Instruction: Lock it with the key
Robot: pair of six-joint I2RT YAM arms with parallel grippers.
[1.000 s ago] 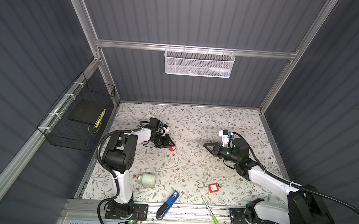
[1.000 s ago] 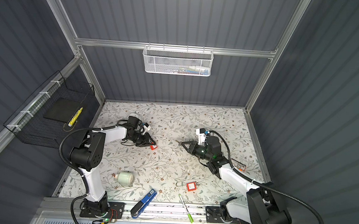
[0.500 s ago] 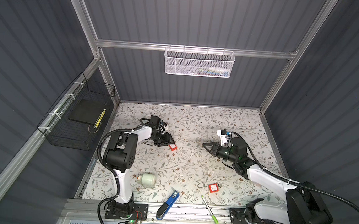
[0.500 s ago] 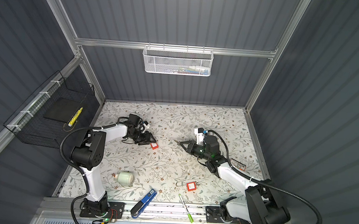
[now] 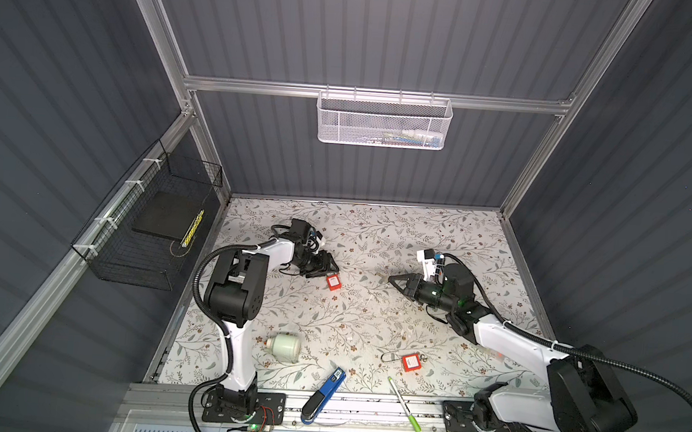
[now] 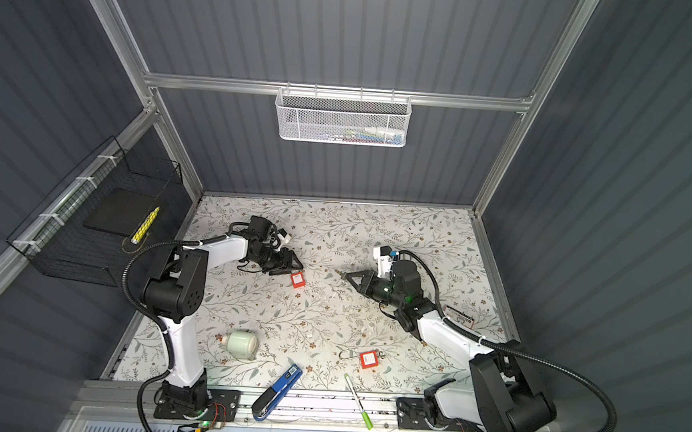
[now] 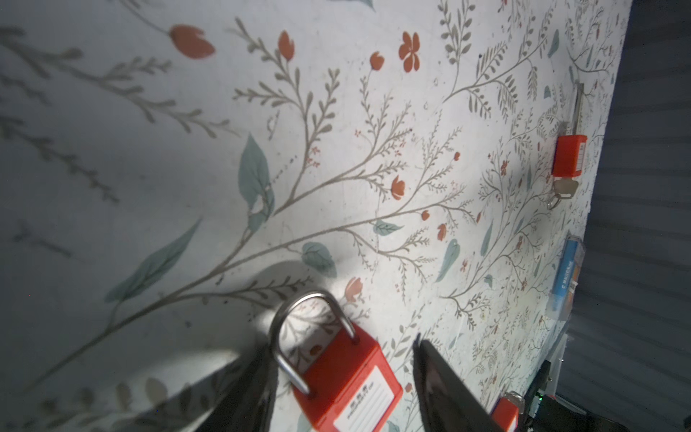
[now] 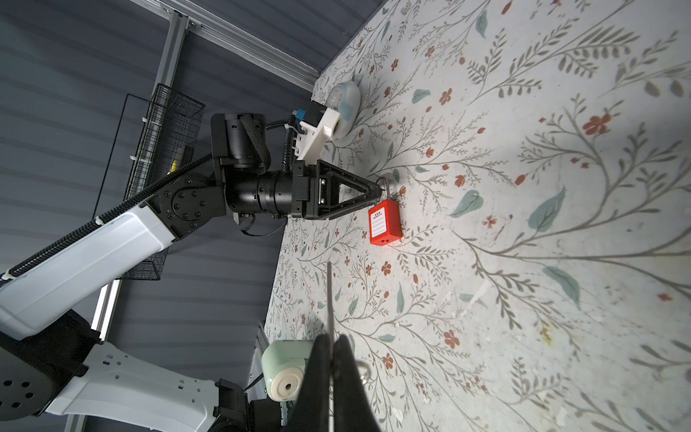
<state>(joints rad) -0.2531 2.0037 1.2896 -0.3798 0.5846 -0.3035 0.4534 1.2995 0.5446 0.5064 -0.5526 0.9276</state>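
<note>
Pose level — left end effector (image 7: 342, 340) wide astride padlock (image 7: 347, 377) | right end effector (image 8: 331, 340) pinching key (image 8: 329, 299)

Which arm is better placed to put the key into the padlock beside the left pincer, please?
Right. The right pincer is shut on the key, blade pointing roughly toward the red padlock. The left pincer stands open astride that padlock, holding no key, placed to steady it.

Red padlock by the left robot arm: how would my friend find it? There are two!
On the flowery table, find the left arm's end effector toward the back. The red padlock lies right at its tip. The other red padlock, near the front edge, has a key stuck in it and a long thin shackle; this one has a short round shackle, no key.
</note>
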